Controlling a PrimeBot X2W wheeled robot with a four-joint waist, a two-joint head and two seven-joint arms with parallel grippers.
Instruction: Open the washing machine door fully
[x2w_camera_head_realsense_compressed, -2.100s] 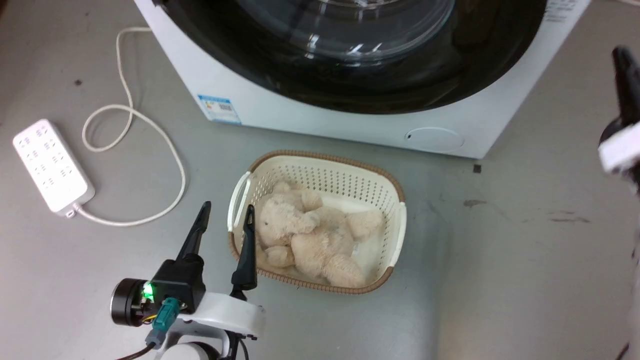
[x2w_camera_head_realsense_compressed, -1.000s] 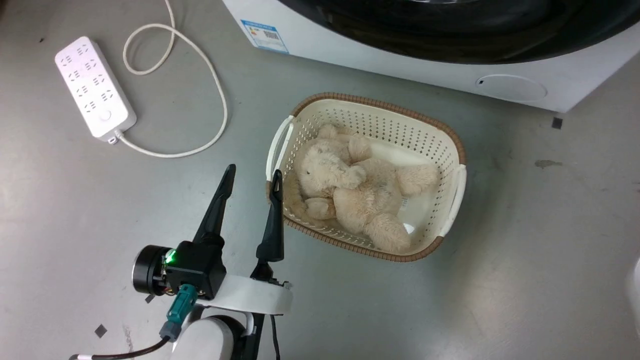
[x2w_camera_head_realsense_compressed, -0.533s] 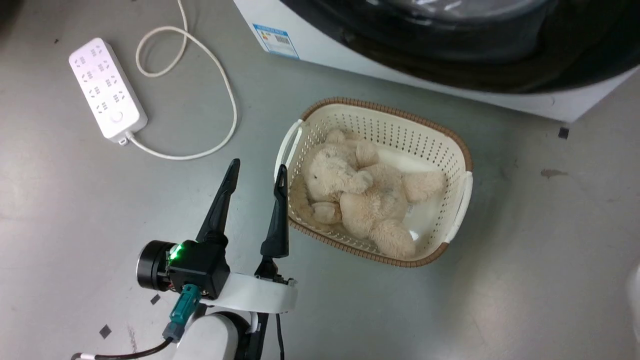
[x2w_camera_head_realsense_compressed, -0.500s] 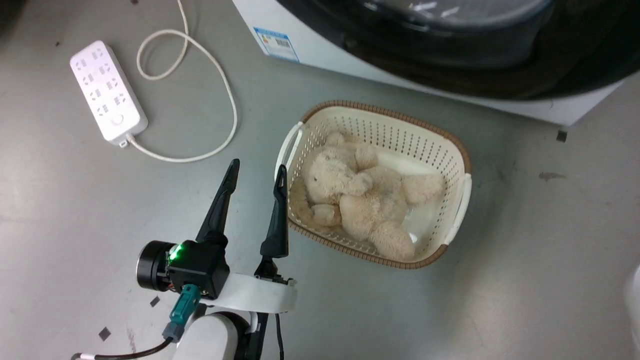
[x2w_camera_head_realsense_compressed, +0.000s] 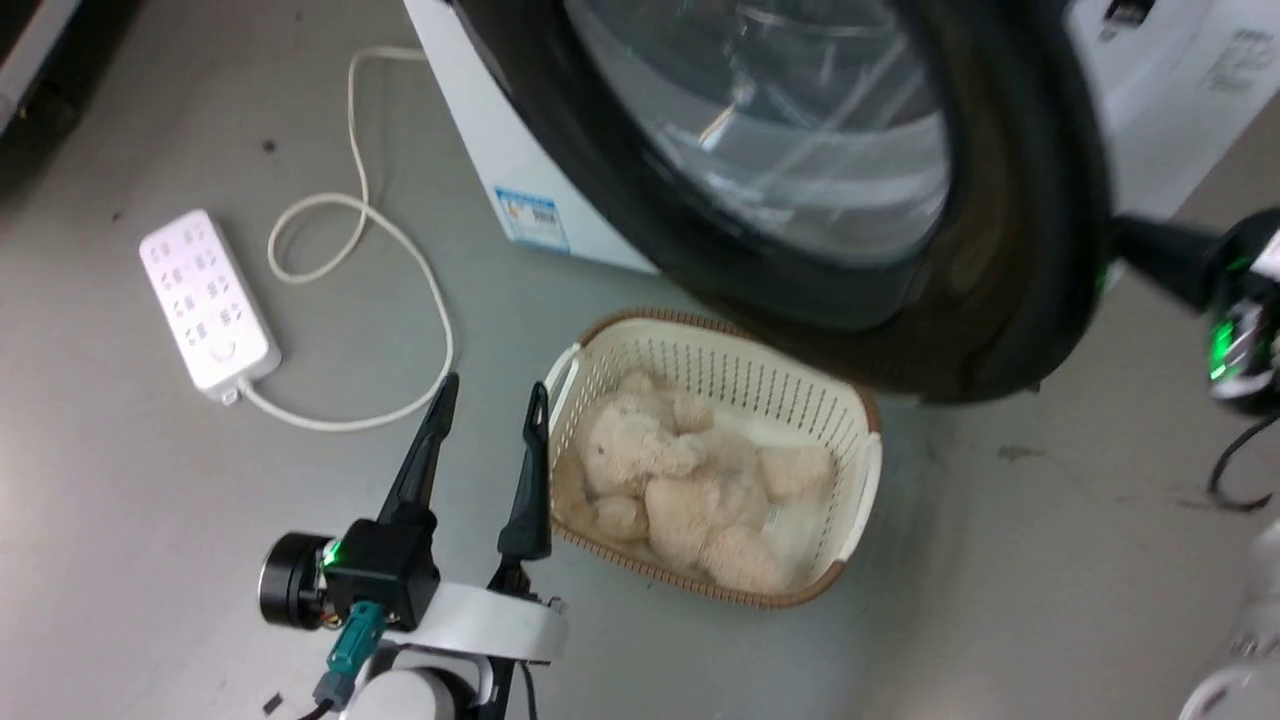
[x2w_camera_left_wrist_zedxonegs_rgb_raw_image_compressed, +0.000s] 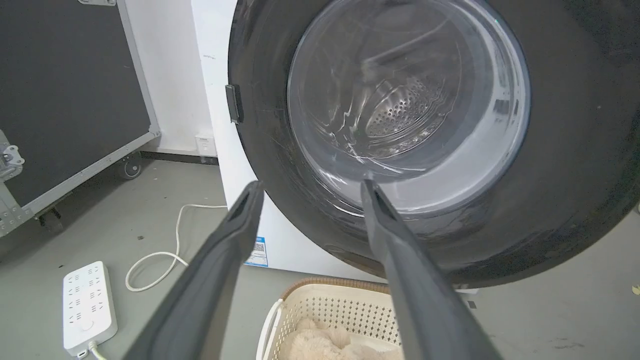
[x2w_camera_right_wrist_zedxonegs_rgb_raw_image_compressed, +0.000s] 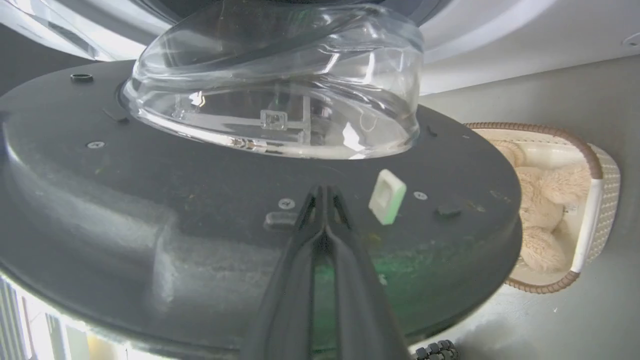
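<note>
One white machine (x2w_camera_head_realsense_compressed: 497, 160); washing machine door (x2w_camera_head_realsense_compressed: 1010, 230) swung out from it, close by the basket (x2w_camera_head_realsense_compressed: 860, 490) holding a plush toy (x2w_camera_head_realsense_compressed: 680, 480). Right gripper (x2w_camera_right_wrist_zedxonegs_rgb_raw_image_compressed: 325, 192) pinched closed, tips against the door's inner face below the glass bowl. Left gripper (x2w_camera_head_realsense_compressed: 493, 385) spread apart, empty, beside the basket.

Right wrist view: washing machine door (x2w_camera_right_wrist_zedxonegs_rgb_raw_image_compressed: 200, 240) runs off the left edge. Laundry basket (x2w_camera_right_wrist_zedxonegs_rgb_raw_image_compressed: 607, 185) and plush bear (x2w_camera_right_wrist_zedxonegs_rgb_raw_image_compressed: 542, 200) are half hidden behind its rim. Cannot tell whether the right pincer (x2w_camera_right_wrist_zedxonegs_rgb_raw_image_compressed: 324, 195) tips touch the door's inner face.

Head view, motion-blurred: door cut by the top edge. Pincer tips hidden behind the door's rim; wrist smeared and cut by the right edge. Sticker (x2w_camera_head_realsense_compressed: 531, 217) on the washing machine (x2w_camera_head_realsense_compressed: 500, 150) too small to read.

Left wrist view: basket cut by the bottom edge, door by the right.
</note>
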